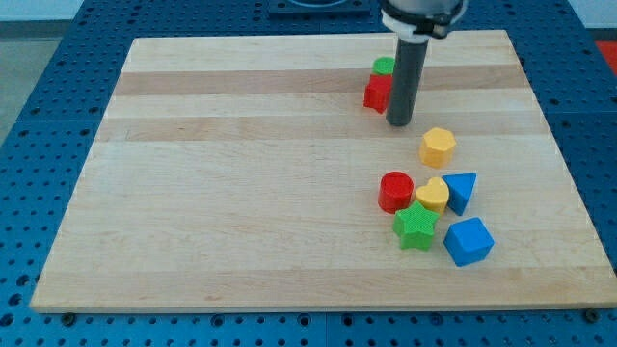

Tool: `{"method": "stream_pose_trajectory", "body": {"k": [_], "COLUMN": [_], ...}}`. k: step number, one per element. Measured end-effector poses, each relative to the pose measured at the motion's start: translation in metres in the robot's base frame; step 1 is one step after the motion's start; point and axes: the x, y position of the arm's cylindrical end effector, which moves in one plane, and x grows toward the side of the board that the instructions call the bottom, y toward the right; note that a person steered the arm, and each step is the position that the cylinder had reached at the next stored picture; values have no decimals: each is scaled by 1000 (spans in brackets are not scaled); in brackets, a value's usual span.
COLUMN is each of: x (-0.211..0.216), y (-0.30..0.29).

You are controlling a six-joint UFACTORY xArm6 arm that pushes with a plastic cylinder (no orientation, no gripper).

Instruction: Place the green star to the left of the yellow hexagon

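The green star (pixel 415 227) lies near the view's bottom right, in a cluster of blocks. The yellow hexagon (pixel 438 146) sits alone above that cluster, apart from the star. My tip (pixel 399 123) rests on the board up and to the left of the yellow hexagon, just right of a red block (pixel 377 93). The tip is well above the green star and touches neither it nor the hexagon.
A red cylinder (pixel 395 191), a yellow heart-like block (pixel 433 195), a blue triangle (pixel 462 191) and a blue cube (pixel 469 241) crowd the star. A green block (pixel 384 66) sits behind the red block. The wooden board (pixel 241 193) has blue pegboard around it.
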Motion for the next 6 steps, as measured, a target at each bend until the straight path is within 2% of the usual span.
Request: {"method": "stream_pose_trajectory", "body": {"k": [1,2,4,6], "x": [26,29,116,193], "y": [-23,-58,-86,-83]}}
